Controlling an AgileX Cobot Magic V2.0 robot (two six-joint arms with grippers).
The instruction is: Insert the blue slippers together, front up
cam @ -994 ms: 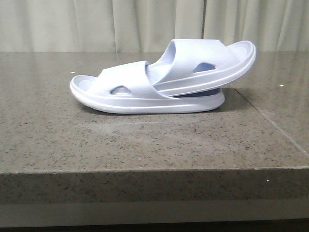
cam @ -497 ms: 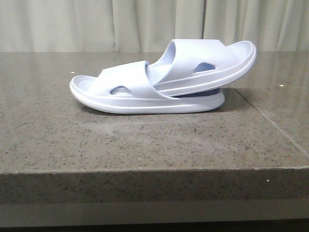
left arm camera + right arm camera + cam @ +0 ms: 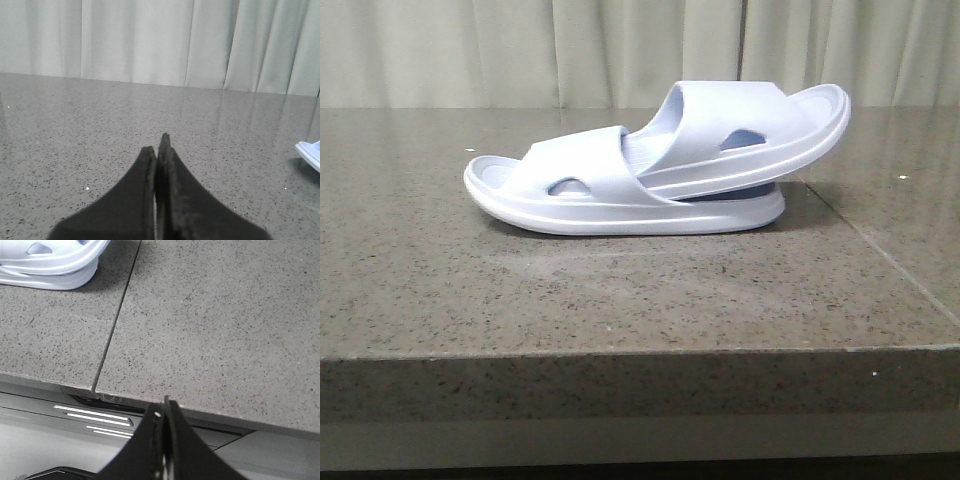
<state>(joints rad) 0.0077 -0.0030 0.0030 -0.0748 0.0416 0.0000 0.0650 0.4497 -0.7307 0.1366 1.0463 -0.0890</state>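
Observation:
The blue slippers lie nested on the stone table [image 3: 620, 300] in the front view. The lower slipper [image 3: 580, 190] rests flat on its sole, lying left to right. The upper slipper [image 3: 750, 130] has one end tucked under the lower one's strap and its other end raised to the right. Neither gripper shows in the front view. My left gripper [image 3: 159, 145] is shut and empty over bare table, with a slipper's edge [image 3: 310, 152] far off to one side. My right gripper [image 3: 166, 407] is shut and empty at the table's front edge, apart from the slippers [image 3: 55, 262].
A seam [image 3: 117, 315] runs across the stone top near the slippers' right end. Pale curtains [image 3: 620, 50] hang behind the table. The table's front edge [image 3: 640, 350] drops to a thick side face.

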